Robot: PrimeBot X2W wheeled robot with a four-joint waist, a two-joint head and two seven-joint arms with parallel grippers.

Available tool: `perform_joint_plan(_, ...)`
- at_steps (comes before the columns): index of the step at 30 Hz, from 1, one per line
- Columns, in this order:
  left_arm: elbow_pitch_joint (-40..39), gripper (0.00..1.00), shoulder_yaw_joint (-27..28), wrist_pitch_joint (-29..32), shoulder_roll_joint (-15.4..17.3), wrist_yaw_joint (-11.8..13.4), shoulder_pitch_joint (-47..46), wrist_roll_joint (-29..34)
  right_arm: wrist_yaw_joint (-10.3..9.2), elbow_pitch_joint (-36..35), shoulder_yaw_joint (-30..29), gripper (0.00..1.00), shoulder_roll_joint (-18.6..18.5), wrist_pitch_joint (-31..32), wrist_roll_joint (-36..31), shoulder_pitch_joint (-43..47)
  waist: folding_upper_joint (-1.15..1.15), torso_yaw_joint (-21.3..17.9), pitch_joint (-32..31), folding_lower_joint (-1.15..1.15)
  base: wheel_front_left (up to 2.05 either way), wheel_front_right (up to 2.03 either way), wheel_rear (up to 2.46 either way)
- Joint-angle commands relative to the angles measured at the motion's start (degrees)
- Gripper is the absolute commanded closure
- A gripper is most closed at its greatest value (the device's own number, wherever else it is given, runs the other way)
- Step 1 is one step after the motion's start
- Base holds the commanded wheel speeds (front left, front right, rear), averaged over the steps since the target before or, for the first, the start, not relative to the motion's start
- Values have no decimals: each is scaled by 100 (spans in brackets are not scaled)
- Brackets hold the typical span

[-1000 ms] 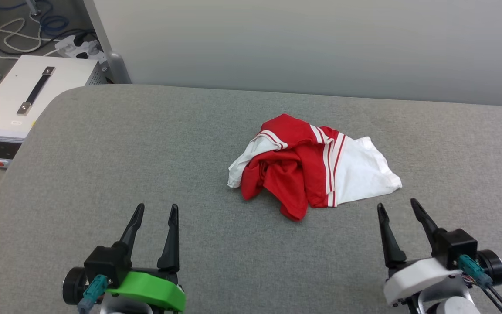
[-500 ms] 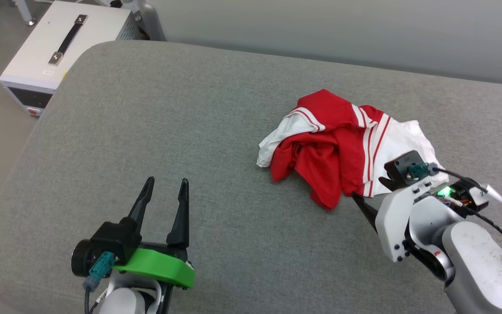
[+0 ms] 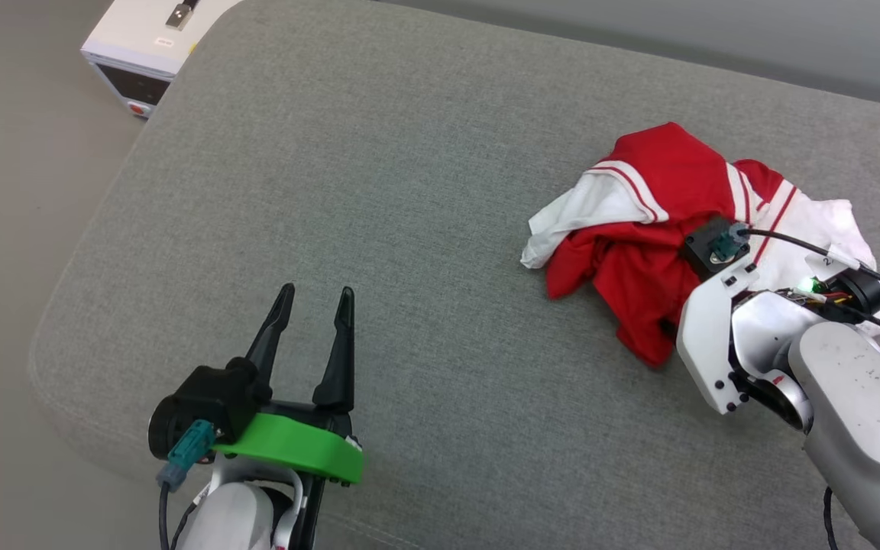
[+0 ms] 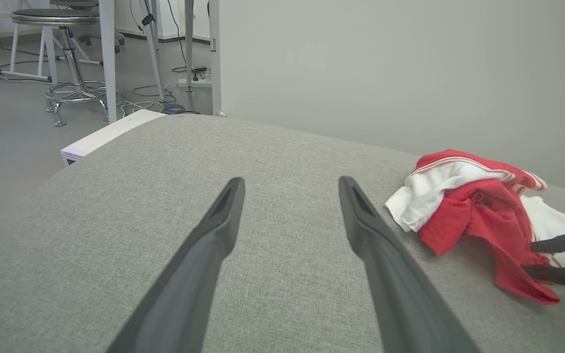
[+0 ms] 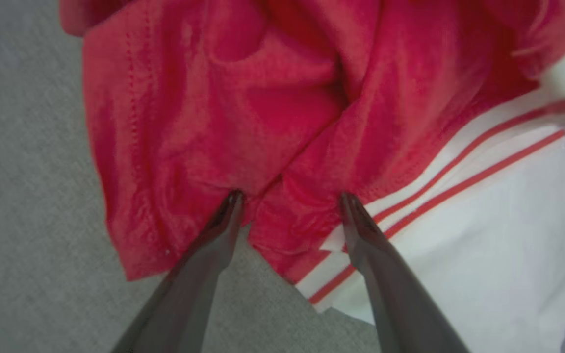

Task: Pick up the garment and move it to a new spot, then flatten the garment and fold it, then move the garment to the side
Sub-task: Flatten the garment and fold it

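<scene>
The garment (image 3: pixel 654 176), a crumpled red jersey with white sleeves and striped trim, lies in a heap at the right of the grey padded surface (image 3: pixel 409 191). My right gripper (image 5: pixel 290 198) points down at its near edge. It is open, with both tips resting on red fabric and a fold of red cloth (image 5: pixel 287 147) between them. The white sleeve (image 5: pixel 459 245) lies to its right. In the head view the white wrist body (image 3: pixel 715 321) hides those fingers. My left gripper (image 3: pixel 315 294) is open and empty, well left of the garment (image 4: pixel 474 201).
A white box (image 3: pixel 146 38) with a handle stands on the floor past the surface's rounded far-left corner. A plain wall runs behind the surface. In the left wrist view a stool (image 4: pixel 66 49) and cables sit farther off.
The head camera has tilted and turned, shifting the whole picture. My right arm has reached forward from the lower right onto the garment's near edge. The left gripper stays open in place.
</scene>
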Motion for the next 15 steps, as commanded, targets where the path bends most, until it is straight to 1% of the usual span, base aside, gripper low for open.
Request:
perform_joint_plan(1, -33, 0, -15, -33, -32, 34, -105, -21, -6, 110, 92, 0, -5, -52, 37, -65, 0, 157, 149, 0, 0, 0, 0)
perform_joint_plan(6, -27, 0, -12, -33, -32, 66, -111, -29, -6, 444, 459, 0, -94, -103, 148, -111, 0, 158, 166, 0, 0, 0, 0)
perform_joint_plan(7, -20, 0, -13, -33, -32, 73, -113, -29, -6, 497, 560, 51, -129, -103, 191, -116, 0, 145, 156, 0, 0, 0, 0)
perform_joint_plan(8, -9, 0, -12, -33, -32, 77, -115, -26, -6, 533, 644, 73, -167, -109, 208, -126, 0, 129, 139, 0, 0, 0, 0)
perform_joint_plan(9, 6, 0, -13, -33, -32, 76, -116, -19, -6, 560, 747, 97, -218, -126, 239, -135, 0, 106, 113, 0, 0, 0, 0)
perform_joint_plan(10, 17, 0, -11, -33, -32, 76, -115, -13, -6, 572, 808, 100, -255, -157, 280, -144, 0, 83, 89, 0, 0, 0, 0)
perform_joint_plan(15, 73, 0, 57, -33, -32, 74, -66, 46, -6, 533, 972, 100, -475, -367, 495, -142, 0, -109, -137, 0, 0, 0, 0)
